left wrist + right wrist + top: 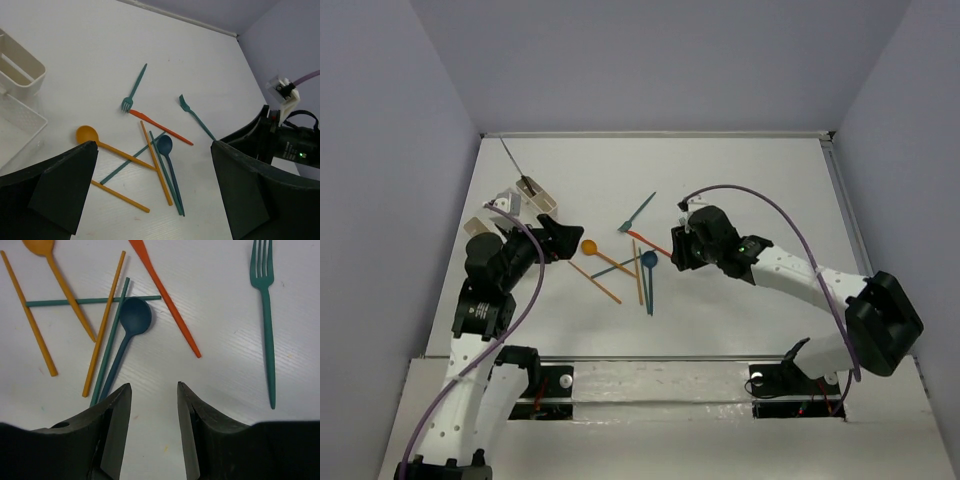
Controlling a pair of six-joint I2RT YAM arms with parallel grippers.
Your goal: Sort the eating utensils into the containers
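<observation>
The utensils lie loose mid-table: a teal fork [638, 212], orange spoon [588, 246], blue spoon [649, 260], orange knife [650, 243], and orange and teal sticks. The left wrist view shows two teal forks [135, 89] [196, 117], the orange knife [160, 127], orange spoon [87, 134] and blue spoon [165, 145]. The white organiser [525, 195] stands at the left with a dark grey stick [510, 155] in it. My left gripper [565, 243] [154, 160] is open and empty, left of the pile. My right gripper [675, 250] [154, 385] is open and empty, just right of the pile, between the blue spoon [132, 320] and a teal fork [265, 305].
The table is boxed in by pale walls on three sides. The organiser's corner [20, 70] shows at the far left of the left wrist view, and the right arm [285, 135] at its right edge. A raised rail [650, 380] runs along the near edge by the arm bases.
</observation>
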